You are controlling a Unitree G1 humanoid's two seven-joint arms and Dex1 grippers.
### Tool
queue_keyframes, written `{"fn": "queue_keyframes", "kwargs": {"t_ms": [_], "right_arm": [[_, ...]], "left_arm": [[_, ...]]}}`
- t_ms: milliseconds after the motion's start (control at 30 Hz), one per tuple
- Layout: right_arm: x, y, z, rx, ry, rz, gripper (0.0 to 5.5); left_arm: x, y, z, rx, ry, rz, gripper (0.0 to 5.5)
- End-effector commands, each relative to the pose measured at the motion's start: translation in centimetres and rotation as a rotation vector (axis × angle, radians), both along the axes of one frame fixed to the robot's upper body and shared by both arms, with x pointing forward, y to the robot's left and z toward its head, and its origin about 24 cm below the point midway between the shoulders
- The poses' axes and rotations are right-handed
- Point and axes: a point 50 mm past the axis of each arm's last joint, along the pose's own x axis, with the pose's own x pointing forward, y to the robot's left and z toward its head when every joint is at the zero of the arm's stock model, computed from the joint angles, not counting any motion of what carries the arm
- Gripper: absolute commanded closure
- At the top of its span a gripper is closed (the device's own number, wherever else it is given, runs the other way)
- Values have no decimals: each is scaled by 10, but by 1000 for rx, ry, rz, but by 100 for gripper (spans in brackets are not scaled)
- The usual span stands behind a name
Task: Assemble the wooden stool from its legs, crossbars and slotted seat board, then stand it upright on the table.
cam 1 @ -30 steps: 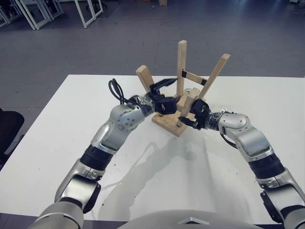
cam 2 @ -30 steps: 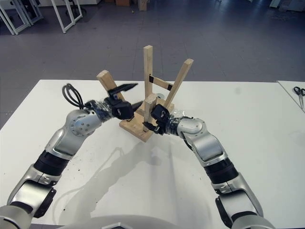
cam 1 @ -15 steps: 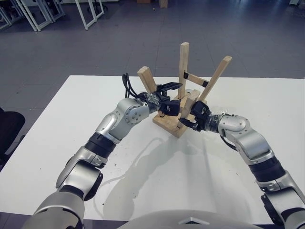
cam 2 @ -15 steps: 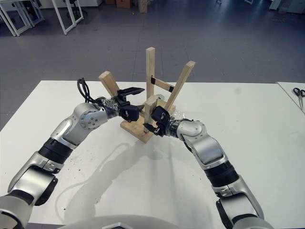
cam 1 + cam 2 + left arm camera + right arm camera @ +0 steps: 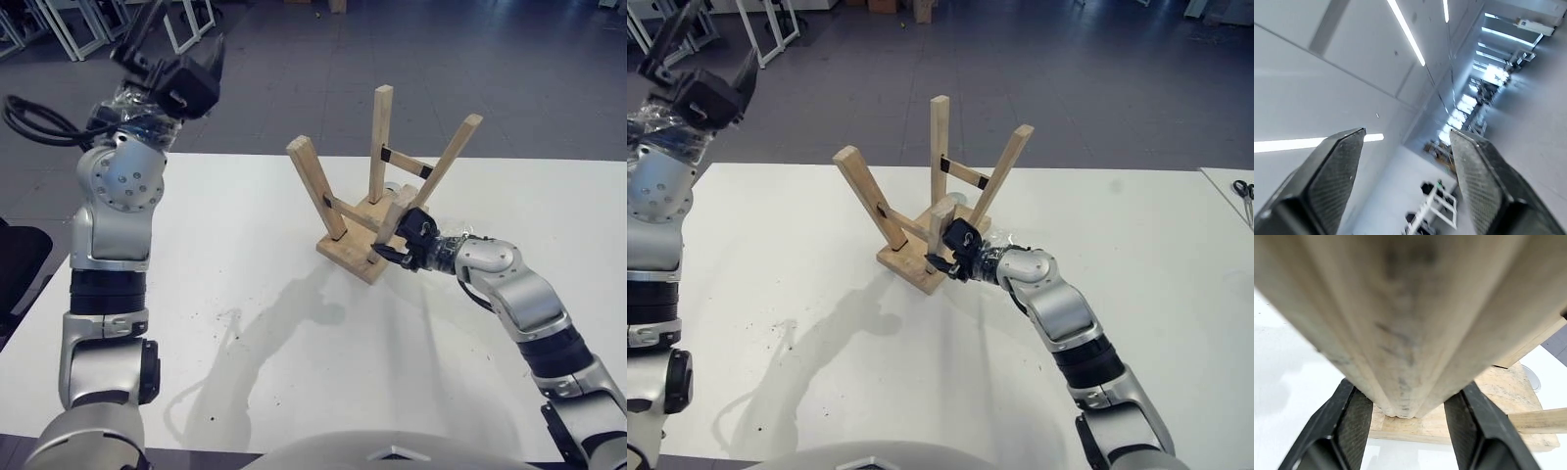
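The pale, square-cut wooden stool [image 5: 377,201] is lying upside down on the smooth white table [image 5: 196,284]. Its flat slotted seat board [image 5: 345,257] is resting on the tabletop, and four plain legs are splaying upward with thin crossbars [image 5: 355,209] linking them. The right gripper [image 5: 942,257] is clamping the nearest leg [image 5: 1400,323], its dark fingers [image 5: 1347,431] pressing the grainy wood on either side. The left gripper [image 5: 1406,134] is hanging high at the left, well apart from the stool, its black textured fingers spread wide and holding nothing. Dark specks [image 5: 211,323] are dotting the table nearer me.
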Motion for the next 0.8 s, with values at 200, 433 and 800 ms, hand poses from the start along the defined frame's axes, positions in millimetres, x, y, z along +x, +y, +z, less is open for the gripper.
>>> {"fn": "queue_keyframes", "kwargs": {"t_ms": [200, 433, 800], "right_arm": [[-22, -22, -40, -134, 218, -10, 347], [-22, -21, -43, -142, 228, -3, 347], [-23, -24, -47, -145, 244, -19, 347]], "left_arm": [[36, -8, -119, 6, 486, -4, 231], [16, -108, -117, 92, 354, -435, 231], [-6, -72, -136, 116, 433, -377, 231]]}}
